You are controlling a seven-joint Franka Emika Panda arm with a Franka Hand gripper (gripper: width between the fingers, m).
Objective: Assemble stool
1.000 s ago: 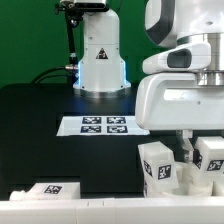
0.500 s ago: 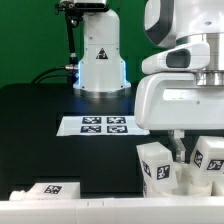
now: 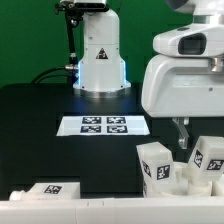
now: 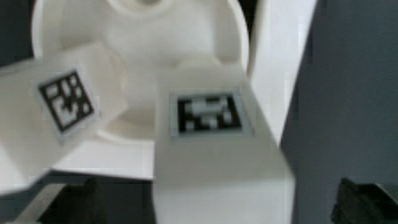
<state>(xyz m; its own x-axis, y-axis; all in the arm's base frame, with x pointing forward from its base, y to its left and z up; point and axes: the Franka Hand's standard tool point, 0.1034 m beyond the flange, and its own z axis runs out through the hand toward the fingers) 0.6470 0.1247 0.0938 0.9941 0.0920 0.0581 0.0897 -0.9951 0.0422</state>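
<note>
1. The seat (image 4: 164,55) lay flat at the exterior view's lower right, likely so that legs could go in from above.
2. One leg (image 3: 155,166) and a second leg (image 3: 211,158) stood at the seat, long axes tilted off vertical.
3. The gripper (image 3: 183,134) hung between them. It was open and held nothing.
</note>
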